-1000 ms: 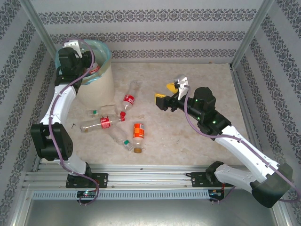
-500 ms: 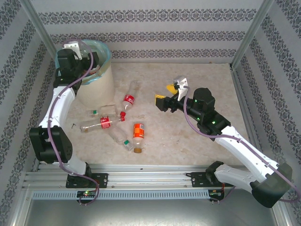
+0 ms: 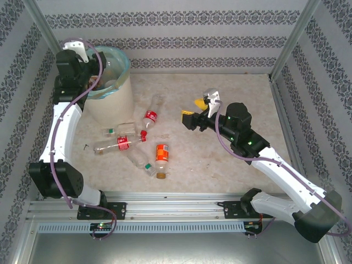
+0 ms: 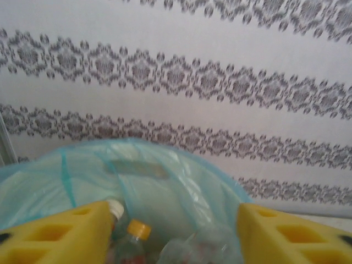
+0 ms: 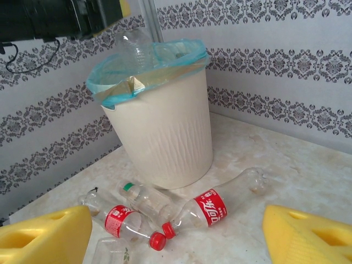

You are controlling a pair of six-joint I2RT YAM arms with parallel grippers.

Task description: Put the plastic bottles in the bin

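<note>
Jaws gape empty: left gripper point(image 4: 176, 231) above the bin point(image 3: 113, 102), right gripper point(image 3: 193, 110) over the table point(image 3: 231, 88).

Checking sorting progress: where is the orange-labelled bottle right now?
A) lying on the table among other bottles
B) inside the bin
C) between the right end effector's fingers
A: the orange-labelled bottle lies on the table, outside the bin, and the right end effector hangs open and empty apart from it.
</note>
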